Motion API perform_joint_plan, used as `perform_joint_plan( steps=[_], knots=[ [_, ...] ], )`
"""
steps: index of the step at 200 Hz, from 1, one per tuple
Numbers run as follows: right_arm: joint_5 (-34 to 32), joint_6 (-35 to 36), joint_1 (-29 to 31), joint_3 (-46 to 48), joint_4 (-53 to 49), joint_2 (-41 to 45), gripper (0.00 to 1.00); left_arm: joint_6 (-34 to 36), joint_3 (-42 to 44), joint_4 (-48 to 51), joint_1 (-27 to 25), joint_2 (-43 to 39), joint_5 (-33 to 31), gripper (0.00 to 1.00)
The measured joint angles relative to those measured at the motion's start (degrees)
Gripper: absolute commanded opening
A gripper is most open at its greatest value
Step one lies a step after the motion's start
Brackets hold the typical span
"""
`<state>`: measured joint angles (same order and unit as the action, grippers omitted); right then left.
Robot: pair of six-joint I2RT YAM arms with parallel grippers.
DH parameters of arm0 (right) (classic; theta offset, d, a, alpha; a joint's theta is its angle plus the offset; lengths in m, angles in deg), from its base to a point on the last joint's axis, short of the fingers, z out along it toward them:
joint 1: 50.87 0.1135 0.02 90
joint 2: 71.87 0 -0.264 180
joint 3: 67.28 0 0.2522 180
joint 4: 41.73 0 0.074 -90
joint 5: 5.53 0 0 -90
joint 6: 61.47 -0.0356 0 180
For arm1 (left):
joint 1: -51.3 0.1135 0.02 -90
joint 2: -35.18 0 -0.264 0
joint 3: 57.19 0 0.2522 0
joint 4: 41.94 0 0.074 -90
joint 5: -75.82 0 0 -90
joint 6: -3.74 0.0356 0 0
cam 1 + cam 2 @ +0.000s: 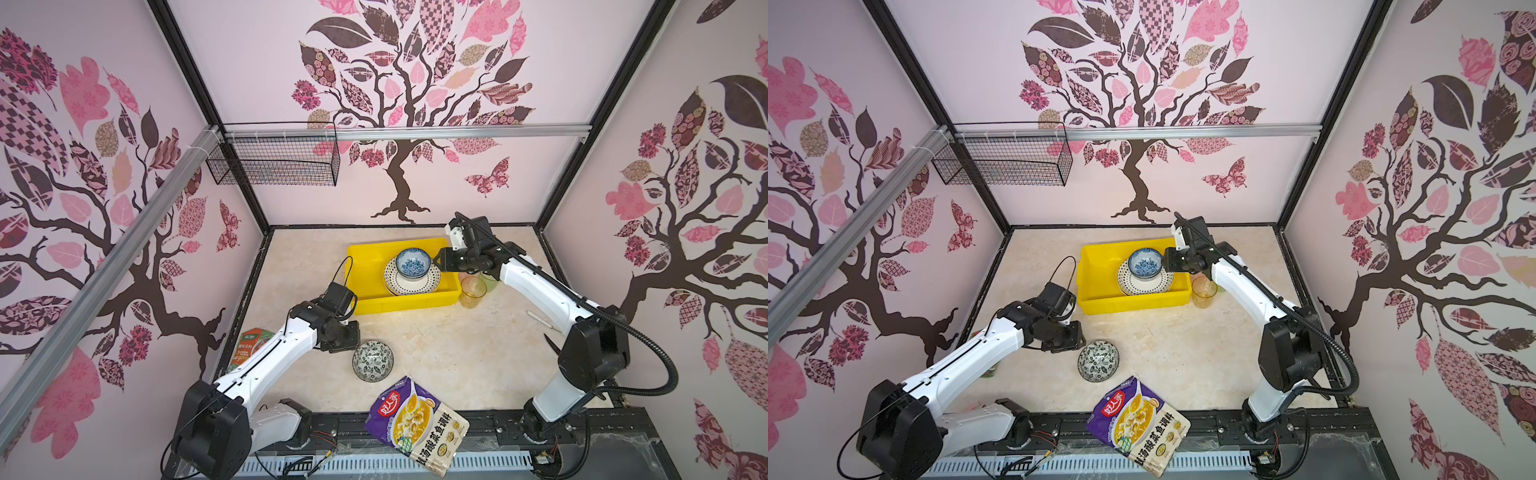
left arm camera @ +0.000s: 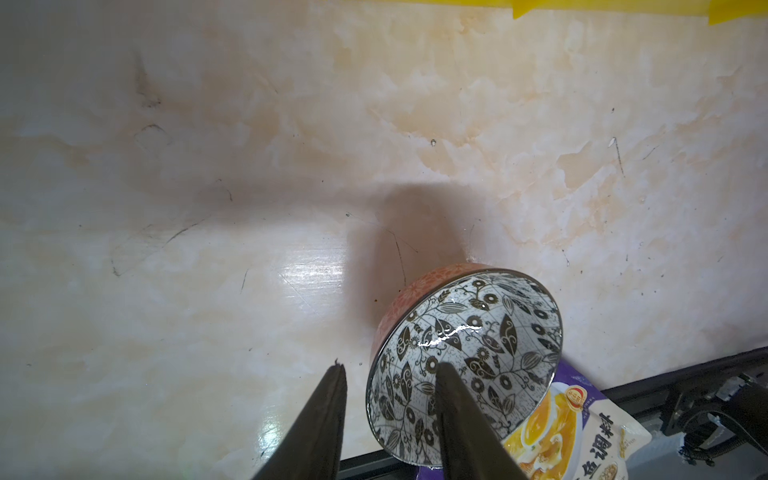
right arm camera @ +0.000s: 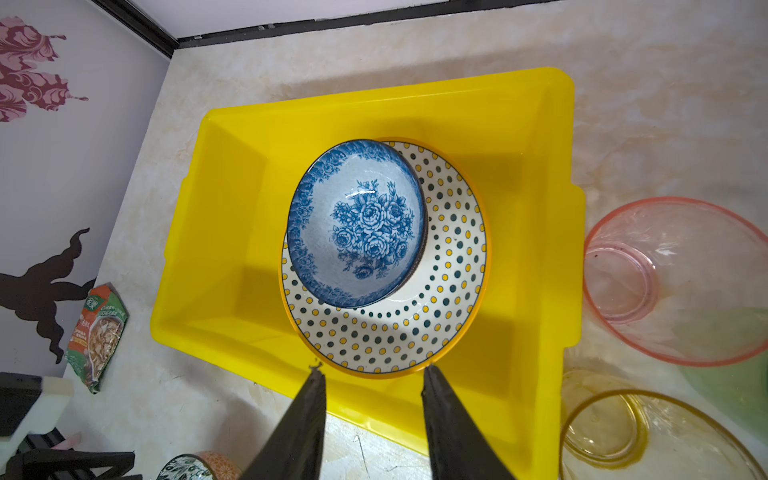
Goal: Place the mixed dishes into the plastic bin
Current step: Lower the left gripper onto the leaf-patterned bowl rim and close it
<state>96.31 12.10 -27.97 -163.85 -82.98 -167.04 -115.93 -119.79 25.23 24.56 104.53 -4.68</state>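
A black-and-white leaf-patterned bowl (image 1: 372,360) (image 1: 1099,360) (image 2: 469,353) stands on the marble table. My left gripper (image 2: 390,368) is open just left of it; in the left wrist view the bowl's rim shows between the fingers, ungripped. The yellow plastic bin (image 1: 365,282) (image 1: 1100,282) (image 3: 232,232) holds a dotted yellow-rimmed plate (image 1: 415,286) (image 3: 415,332) with a blue floral bowl (image 1: 412,262) (image 3: 357,224) on it. My right gripper (image 1: 440,259) (image 3: 374,369) hangs open and empty over the bin's right wall. Amber (image 1: 473,292) (image 3: 648,436), pink (image 3: 681,278) and green (image 3: 731,399) tumblers stand right of the bin.
A purple food pouch (image 1: 417,424) lies at the table's front edge beside the patterned bowl. A green-orange seasoning packet (image 1: 251,347) (image 3: 97,336) lies at the left edge under my left arm. A black wire basket (image 1: 274,160) hangs on the back wall.
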Motion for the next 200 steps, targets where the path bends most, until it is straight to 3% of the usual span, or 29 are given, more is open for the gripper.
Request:
perform_joint_plan(
  steps=[105, 200],
  knots=[
    [0.4, 0.0, 0.0, 2.7, 0.7, 1.0, 0.42, -3.6, 3.3, -0.6, -3.9, 0.4, 1.2, 0.40],
    [0.4, 0.3, 0.0, 2.8, 0.8, 2.8, 0.42, -5.1, 5.2, -2.3, -4.5, 2.8, 1.2, 0.40]
  ],
)
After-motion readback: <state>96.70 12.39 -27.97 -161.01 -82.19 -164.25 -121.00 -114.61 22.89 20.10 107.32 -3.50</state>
